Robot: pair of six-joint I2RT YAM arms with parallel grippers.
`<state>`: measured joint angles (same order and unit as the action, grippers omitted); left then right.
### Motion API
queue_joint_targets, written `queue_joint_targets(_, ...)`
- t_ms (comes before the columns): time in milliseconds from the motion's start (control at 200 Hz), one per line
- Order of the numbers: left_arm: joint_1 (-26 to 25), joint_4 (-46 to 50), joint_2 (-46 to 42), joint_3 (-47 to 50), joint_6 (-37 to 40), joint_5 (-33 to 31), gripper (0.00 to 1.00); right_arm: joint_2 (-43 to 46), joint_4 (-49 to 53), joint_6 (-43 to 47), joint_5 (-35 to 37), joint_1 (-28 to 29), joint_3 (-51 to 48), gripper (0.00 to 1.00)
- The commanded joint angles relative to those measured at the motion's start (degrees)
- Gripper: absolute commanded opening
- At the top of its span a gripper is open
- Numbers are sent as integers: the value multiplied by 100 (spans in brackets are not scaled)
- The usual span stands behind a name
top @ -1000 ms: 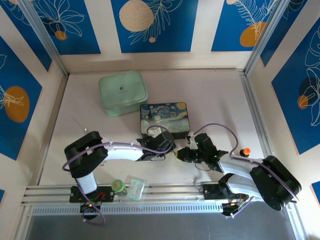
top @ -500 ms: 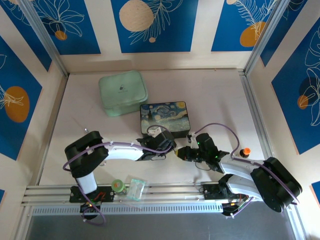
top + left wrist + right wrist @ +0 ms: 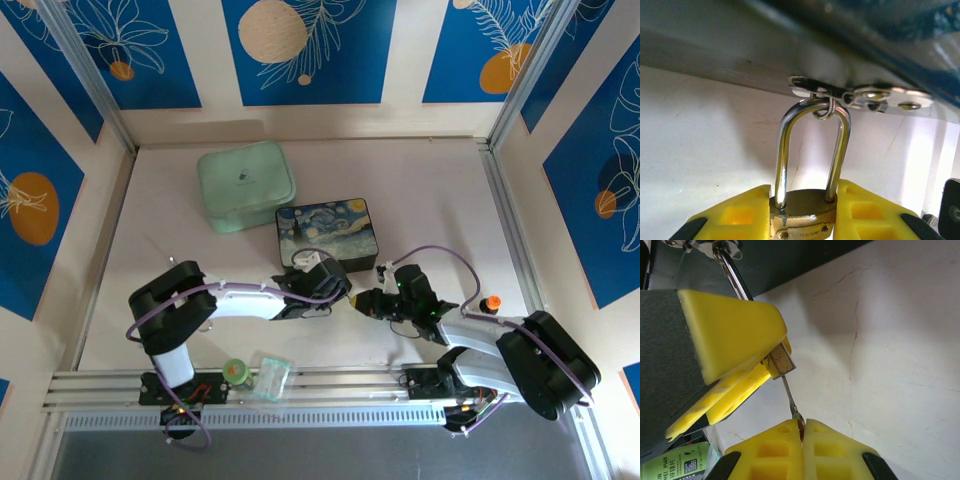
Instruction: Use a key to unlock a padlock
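Note:
The brass padlock [image 3: 802,216] sits squeezed between the yellow fingers of my left gripper [image 3: 802,212], which is shut on its body. Its silvery shackle [image 3: 785,150] stands closed and is hooked through a small ring on the latch [image 3: 860,95] of the starry-night box [image 3: 325,232]. My right gripper [image 3: 803,432] is shut on the head of the thin silvery key [image 3: 789,392]. The key's blade reaches up to the underside of the padlock [image 3: 781,360], at the keyhole. In the top view the left gripper [image 3: 338,291] and right gripper [image 3: 364,303] meet just in front of the box.
A mint-green case [image 3: 246,185] lies behind the box to the left. A small orange-capped object [image 3: 490,302] stands at the right. A green-lidded jar [image 3: 236,370] and a clear packet [image 3: 270,378] rest on the front rail.
The starry-night box has shifted slightly left and away, drawn along with the padlock. Both grippers have edged the same way and stayed shut.

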<state>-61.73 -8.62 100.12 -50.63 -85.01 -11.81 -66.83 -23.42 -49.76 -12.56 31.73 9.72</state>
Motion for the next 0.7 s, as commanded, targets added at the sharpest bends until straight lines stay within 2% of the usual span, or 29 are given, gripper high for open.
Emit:
queue_joint_targets(0, -40, -151, -3, -69, -124, 338, 11, 47, -640, -53, -240, -57, 44, 1)
queue_joint_targets(190, -42, -206, 60, -69, -145, 308, 11, 9, -886, -252, -628, -157, 33, 0)
queue_joint_targets(360, -40, -393, 12, 18, -261, 284, 11, -3, -699, -134, -493, -241, 24, 0)
queue_joint_targets(695, -40, -465, -32, -84, -226, 549, 11, -695, -1244, -83, -713, -435, 57, 0)
